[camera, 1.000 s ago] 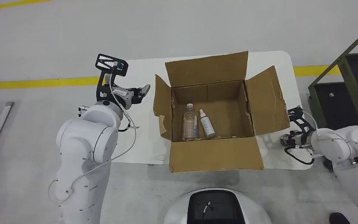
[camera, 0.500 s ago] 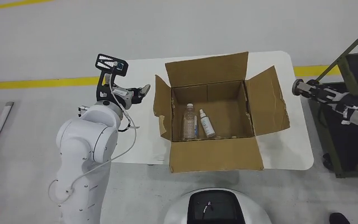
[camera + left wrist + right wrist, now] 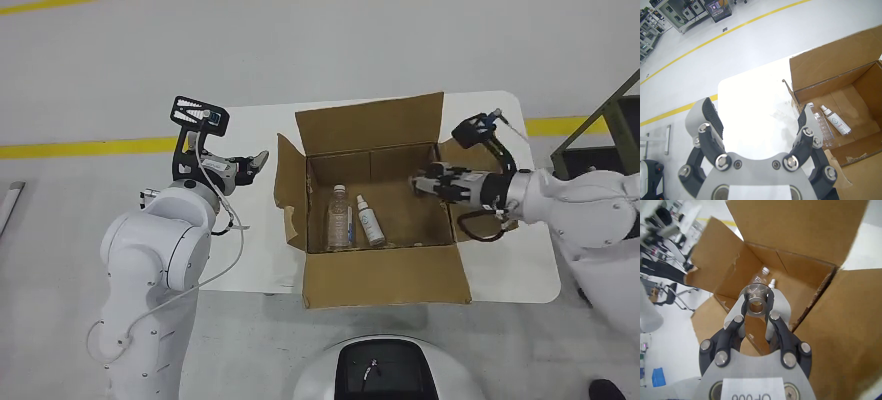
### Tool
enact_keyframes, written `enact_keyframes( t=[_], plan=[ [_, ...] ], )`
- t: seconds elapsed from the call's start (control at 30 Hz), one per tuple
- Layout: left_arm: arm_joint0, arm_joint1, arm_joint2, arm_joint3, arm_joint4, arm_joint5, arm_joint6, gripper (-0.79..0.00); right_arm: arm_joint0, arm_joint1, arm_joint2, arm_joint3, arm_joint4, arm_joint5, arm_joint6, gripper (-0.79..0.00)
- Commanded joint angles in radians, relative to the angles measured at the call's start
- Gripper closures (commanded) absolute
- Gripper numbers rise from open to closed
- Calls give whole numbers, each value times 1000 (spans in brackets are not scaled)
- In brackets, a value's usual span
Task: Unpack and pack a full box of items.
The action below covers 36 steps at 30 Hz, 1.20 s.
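Note:
An open cardboard box [image 3: 370, 125] stands on the white table [image 3: 250, 240], flaps spread. On its floor lie a clear plastic bottle [image 3: 340, 217] and a white spray bottle [image 3: 370, 221], side by side. My right gripper [image 3: 424, 186] hangs just inside the box's right wall, above the floor. In the right wrist view, that gripper [image 3: 757, 298] is shut on a metal flanged ring [image 3: 755, 306], with the bottle [image 3: 761, 275] and spray bottle [image 3: 772, 282] below it. My left gripper [image 3: 256, 163] is open over the table left of the box, nothing between its fingers [image 3: 712, 115].
The box's four flaps spread out over the table; the near flap [image 3: 385, 275] reaches the front edge. A dark cart [image 3: 600, 170] stands off the table's right end. Bare table lies left of the box.
My right arm has swung from the table's right edge, out by the cart, and now over the box's right side with the metal ring. The left arm has not moved.

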Motion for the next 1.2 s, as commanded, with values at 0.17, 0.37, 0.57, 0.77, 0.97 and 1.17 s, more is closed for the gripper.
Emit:
enact_keyframes(
  t=[0.17,0.37,0.57,0.77,0.97,1.17],
  plan=[
    [0,0,0,0,0,0,0,-785,119,-55,-319,189,-248,89,-67,0],
    [0,0,0,0,0,0,0,-785,191,-100,-434,324,-260,98,-98,0],
    [0,0,0,0,0,0,0,-785,231,-122,-455,378,-250,98,-110,-659],
    [0,0,0,0,0,0,0,-785,229,-120,-390,370,-153,44,-118,-785],
    [0,0,0,0,0,0,0,-785,241,-83,-183,286,-54,-80,-122,-785],
    [0,0,0,0,0,0,0,-785,174,-32,150,148,117,-146,-118,-680]
  ],
)
